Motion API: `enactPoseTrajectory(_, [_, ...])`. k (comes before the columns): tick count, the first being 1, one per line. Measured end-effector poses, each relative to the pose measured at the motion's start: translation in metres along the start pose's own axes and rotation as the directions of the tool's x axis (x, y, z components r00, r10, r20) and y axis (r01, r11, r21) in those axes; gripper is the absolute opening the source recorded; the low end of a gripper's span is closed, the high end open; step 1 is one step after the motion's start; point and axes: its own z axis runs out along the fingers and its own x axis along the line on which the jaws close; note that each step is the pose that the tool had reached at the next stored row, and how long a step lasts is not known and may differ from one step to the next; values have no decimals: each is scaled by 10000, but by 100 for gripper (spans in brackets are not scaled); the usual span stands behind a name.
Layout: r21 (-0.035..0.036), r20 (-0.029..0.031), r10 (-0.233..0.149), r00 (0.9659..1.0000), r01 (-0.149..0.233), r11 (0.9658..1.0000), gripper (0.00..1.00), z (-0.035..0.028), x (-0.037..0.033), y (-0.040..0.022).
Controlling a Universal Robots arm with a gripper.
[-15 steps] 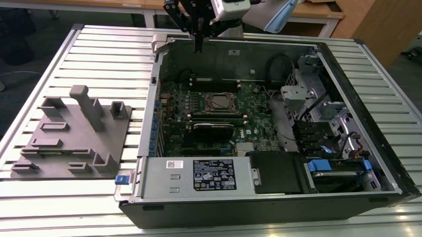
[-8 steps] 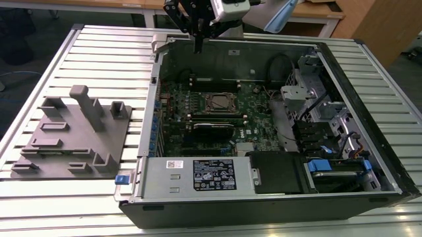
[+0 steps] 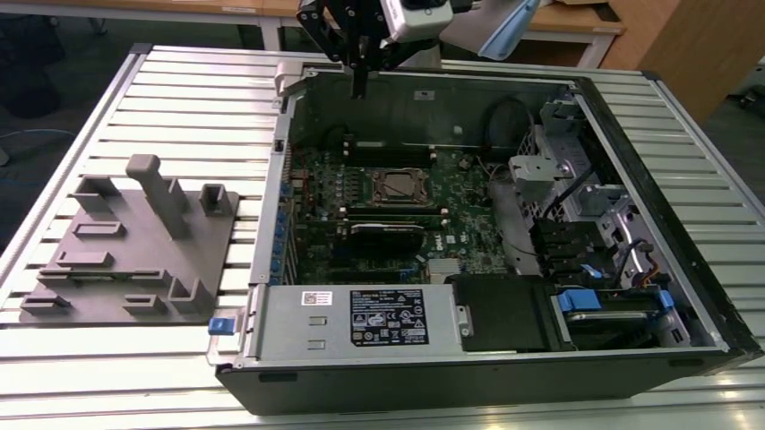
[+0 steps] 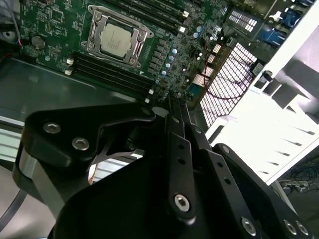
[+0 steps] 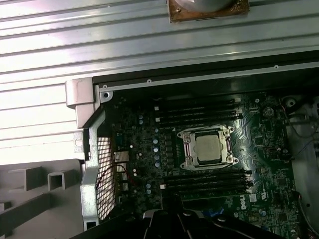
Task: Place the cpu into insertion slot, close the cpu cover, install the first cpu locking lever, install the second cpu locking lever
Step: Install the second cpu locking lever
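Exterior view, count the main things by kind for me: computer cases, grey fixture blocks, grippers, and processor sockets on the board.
Computer case: 1
Grey fixture block: 1
Gripper: 1
Insertion slot, with the cpu cover framing the cpu: 1
Total: 4

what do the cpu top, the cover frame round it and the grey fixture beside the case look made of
The cpu top looks like dull silvery-grey metal with a matte sheen. The cpu cover looks like thin bright sheet metal, catching glints at its edges. The grey fixture looks like matte plastic, possibly printed, an even flat grey without shine; that is less certain.
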Motion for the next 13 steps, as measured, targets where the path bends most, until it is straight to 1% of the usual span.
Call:
enactPoseTrajectory(1, [-1, 0, 0, 10000, 0, 10000, 11, 8, -1, 0])
enactPoseTrajectory(3, [-4, 1, 0, 10000, 0, 10000, 11, 43, -3, -4])
enactPoseTrajectory(8, [0, 0, -1, 10000, 1, 10000, 11, 51, -3, -5])
enactPoseTrajectory(13, [-2, 0, -1, 10000, 1, 10000, 11, 124, -8, -12])
